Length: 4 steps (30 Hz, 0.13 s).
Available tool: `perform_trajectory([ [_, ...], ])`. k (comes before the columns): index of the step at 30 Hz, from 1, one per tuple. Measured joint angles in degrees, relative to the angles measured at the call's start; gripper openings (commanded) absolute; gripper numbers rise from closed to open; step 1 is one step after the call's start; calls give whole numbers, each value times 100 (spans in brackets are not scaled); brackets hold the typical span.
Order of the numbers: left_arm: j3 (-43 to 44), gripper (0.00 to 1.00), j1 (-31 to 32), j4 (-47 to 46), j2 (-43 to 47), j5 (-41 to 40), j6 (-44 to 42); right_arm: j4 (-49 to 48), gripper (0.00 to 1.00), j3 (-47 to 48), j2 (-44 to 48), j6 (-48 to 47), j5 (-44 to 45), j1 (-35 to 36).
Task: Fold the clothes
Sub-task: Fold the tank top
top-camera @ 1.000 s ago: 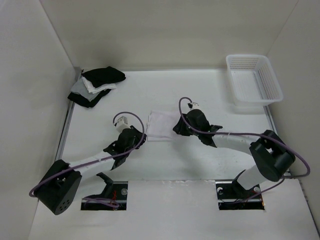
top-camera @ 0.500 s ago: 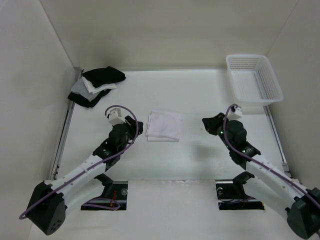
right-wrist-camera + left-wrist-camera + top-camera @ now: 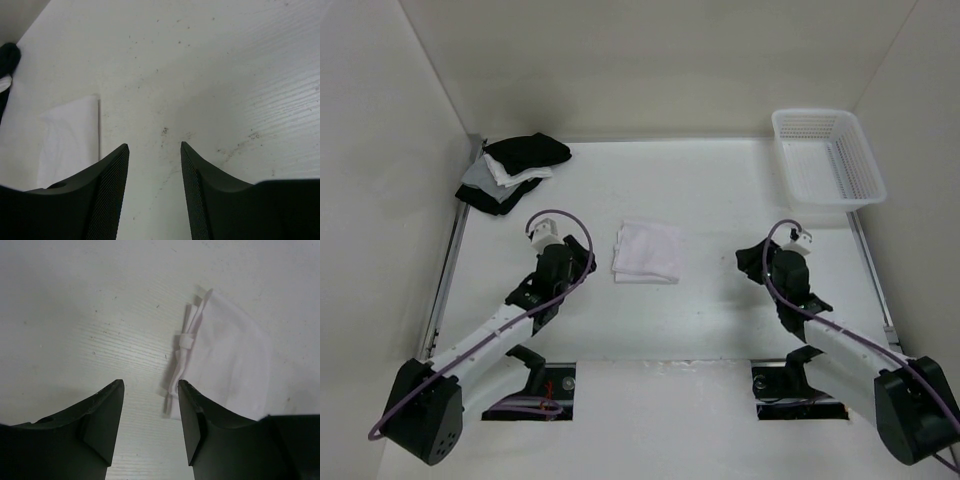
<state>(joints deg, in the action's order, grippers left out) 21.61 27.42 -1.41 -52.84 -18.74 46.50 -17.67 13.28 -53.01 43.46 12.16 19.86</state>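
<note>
White thin-fabric T-shirt [image 3: 648,251] lies folded; left claw [image 3: 150,385] at its nine o'clock, right claw [image 3: 155,146] at three, both spread, empty. A passing brush could unfold its loose edge.

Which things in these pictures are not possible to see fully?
- Left wrist view: the near corner of the white T-shirt is behind the left claw.
- Right wrist view: the right claw covers the T-shirt's lower part.
- Top view: the garment pile overlaps itself, so its pieces cannot be counted.
</note>
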Motion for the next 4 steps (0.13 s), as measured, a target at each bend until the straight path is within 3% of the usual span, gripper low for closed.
perform_trajectory([
  [4,9,49,2,-4,-118,37,-33,-133,52,0,-20,4,-20,0],
])
